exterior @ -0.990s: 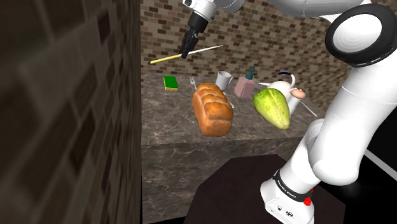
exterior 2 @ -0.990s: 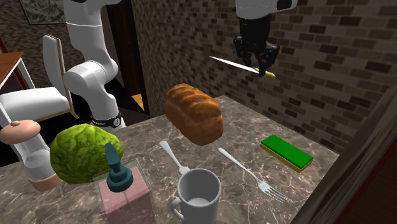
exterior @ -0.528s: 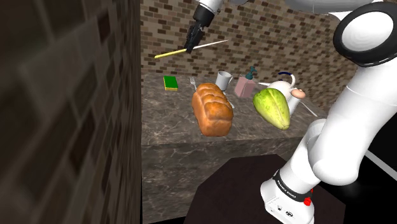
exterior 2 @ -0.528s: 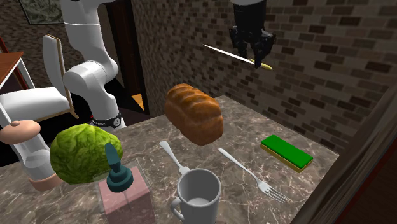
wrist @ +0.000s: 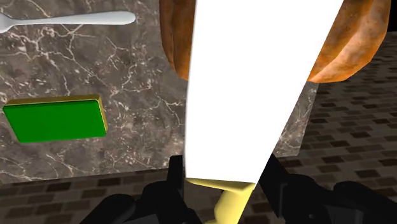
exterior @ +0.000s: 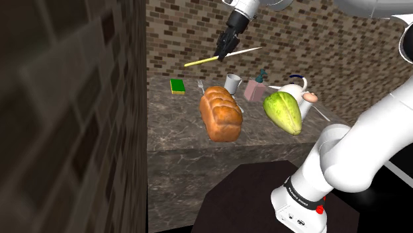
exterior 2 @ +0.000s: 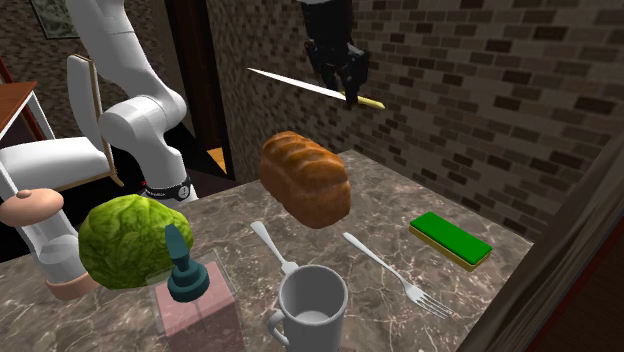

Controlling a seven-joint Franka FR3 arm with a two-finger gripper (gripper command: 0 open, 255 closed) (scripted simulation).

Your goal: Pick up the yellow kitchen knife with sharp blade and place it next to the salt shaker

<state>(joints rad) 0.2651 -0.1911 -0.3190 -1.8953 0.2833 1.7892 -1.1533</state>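
The knife, a white blade with a yellow handle (exterior: 200,61), hangs level high above the marble table (exterior: 173,129). My gripper (exterior: 222,53) is shut on it where blade meets handle. From the second exterior view the gripper (exterior 2: 350,92) holds the knife (exterior 2: 295,83) above the far end of the bread loaf (exterior 2: 305,178). In the wrist view the blade (wrist: 254,83) runs out over the loaf (wrist: 353,44), clasped between my fingers (wrist: 175,181). What looks like the salt shaker (exterior: 309,97), white with a tan rounded cap, stands at the table's far right in the shoulder view, behind a green vegetable (exterior: 283,111).
A green sponge (exterior: 177,87), a fork (exterior 2: 395,272), a spoon (exterior 2: 272,245), a grey mug (exterior: 231,83) and a pink box with a teal knob (exterior: 255,89) lie along the brick back wall. A brick wall edge closes the shoulder view's left.
My gripper has carried the knife toward the shoulder view's right, from over the sponge side to above the loaf. The height is about the same.
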